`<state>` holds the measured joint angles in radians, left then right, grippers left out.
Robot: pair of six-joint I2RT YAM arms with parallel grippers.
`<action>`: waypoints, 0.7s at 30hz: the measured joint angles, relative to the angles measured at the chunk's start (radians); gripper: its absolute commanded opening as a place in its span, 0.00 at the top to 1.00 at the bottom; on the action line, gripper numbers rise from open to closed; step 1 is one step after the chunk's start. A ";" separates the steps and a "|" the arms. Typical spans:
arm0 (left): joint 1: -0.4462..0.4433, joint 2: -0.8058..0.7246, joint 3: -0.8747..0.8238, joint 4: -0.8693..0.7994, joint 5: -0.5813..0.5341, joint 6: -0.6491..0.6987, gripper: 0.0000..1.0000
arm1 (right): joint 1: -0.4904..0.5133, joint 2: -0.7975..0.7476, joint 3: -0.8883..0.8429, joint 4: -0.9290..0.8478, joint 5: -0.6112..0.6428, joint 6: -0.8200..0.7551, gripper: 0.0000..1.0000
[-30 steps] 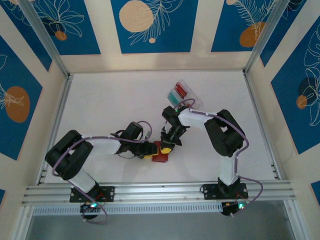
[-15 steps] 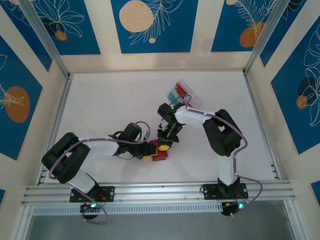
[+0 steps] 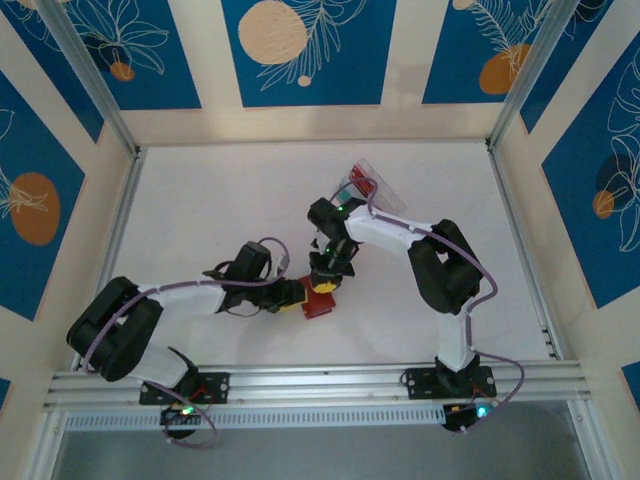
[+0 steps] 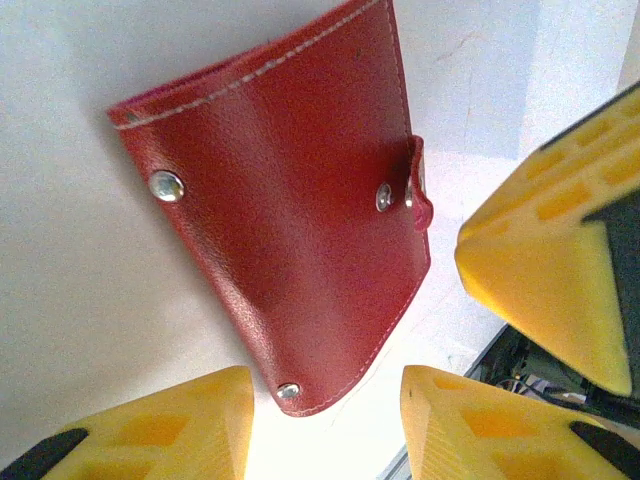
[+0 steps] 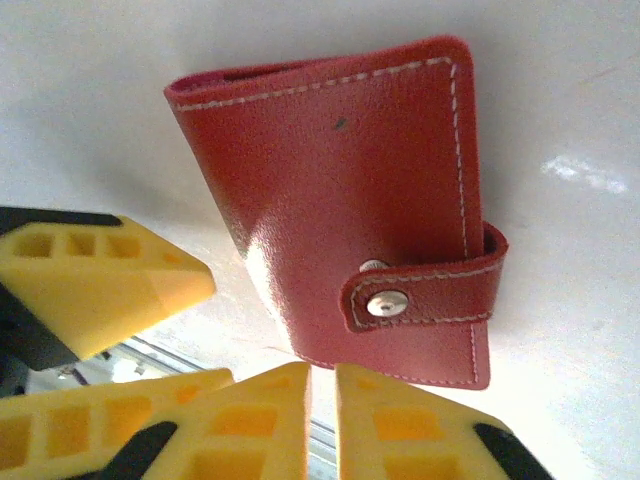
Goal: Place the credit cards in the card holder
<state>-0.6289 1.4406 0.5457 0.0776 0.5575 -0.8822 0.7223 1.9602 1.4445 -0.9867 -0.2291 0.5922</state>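
Beyond right hand (image 3: 323, 280), clear box (image 3: 372, 186); before left hand (image 3: 296, 299), closed card holder (image 3: 321, 304).

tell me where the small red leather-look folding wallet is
In the top view, the red wallet lies on the white table near centre, left gripper at its left, right gripper just beyond it.

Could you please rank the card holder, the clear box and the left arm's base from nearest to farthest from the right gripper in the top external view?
From the right gripper:
1. card holder, just on the near side of its fingertips.
2. clear box, farther back and to the right.
3. left arm's base, at the table's near left edge.
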 measured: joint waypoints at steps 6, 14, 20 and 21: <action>0.032 0.001 0.000 -0.013 0.000 0.000 0.57 | 0.030 0.010 0.052 -0.043 0.068 -0.010 0.72; 0.066 0.010 -0.011 -0.011 0.000 -0.003 0.57 | 0.060 0.079 0.125 -0.090 0.137 -0.014 0.73; 0.079 0.010 -0.018 -0.010 0.000 -0.003 0.58 | 0.087 0.123 0.156 -0.144 0.211 -0.019 0.74; 0.080 0.010 -0.018 -0.010 0.000 -0.003 0.57 | 0.091 0.126 0.162 -0.151 0.224 -0.021 0.74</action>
<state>-0.5491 1.4502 0.5274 0.0673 0.5575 -0.8848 0.8131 2.0857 1.6062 -1.1381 -0.0051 0.5716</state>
